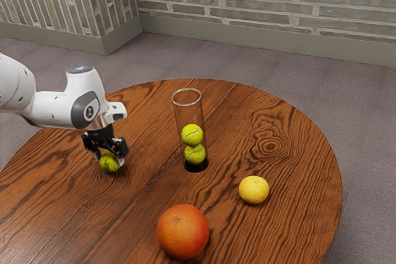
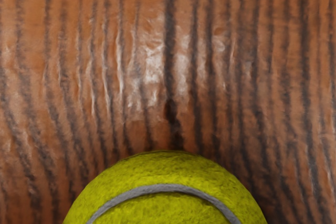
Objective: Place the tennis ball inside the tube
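Hand [image 1: 109,160] at fuzzy yel-grn ball [image 2: 163,169] w/ gry seam [image 2: 163,188]

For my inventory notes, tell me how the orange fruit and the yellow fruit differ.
The orange fruit is larger than the yellow fruit. The orange fruit is deep reddish orange; the yellow fruit is bright yellow. Both are round and rest on the table.
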### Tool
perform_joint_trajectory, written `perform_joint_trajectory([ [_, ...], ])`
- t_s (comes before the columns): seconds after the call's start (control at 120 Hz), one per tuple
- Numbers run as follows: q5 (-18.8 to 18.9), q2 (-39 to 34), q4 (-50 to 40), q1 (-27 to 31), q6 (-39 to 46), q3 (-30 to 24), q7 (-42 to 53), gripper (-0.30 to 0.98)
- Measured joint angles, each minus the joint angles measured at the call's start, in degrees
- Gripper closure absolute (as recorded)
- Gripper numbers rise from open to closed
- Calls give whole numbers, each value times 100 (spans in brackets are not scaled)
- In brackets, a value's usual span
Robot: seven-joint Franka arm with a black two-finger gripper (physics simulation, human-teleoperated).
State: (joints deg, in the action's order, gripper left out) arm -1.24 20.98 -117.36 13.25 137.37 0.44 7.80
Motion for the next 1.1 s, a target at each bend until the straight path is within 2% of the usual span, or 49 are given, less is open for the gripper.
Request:
perform_joint_trajectory([
  [0.167,24,70,1,-7,86,0,14,22],
  [0.417,53,24,-12,-7,111,-11,-14,31],
  [0.508,65,-298,-47,-6,-52,-47,-48,35],
  [0.675,-48,-1519,20,-127,-718,-493,-180,41],
  [0.858,110,-1705,1453,-509,-1836,-846,-540,41],
  [0.983,369,-1248,2330,-999,-2478,-919,-828,41],
  [1.1,574,-793,2885,-1211,-2803,-952,-1043,40],
])
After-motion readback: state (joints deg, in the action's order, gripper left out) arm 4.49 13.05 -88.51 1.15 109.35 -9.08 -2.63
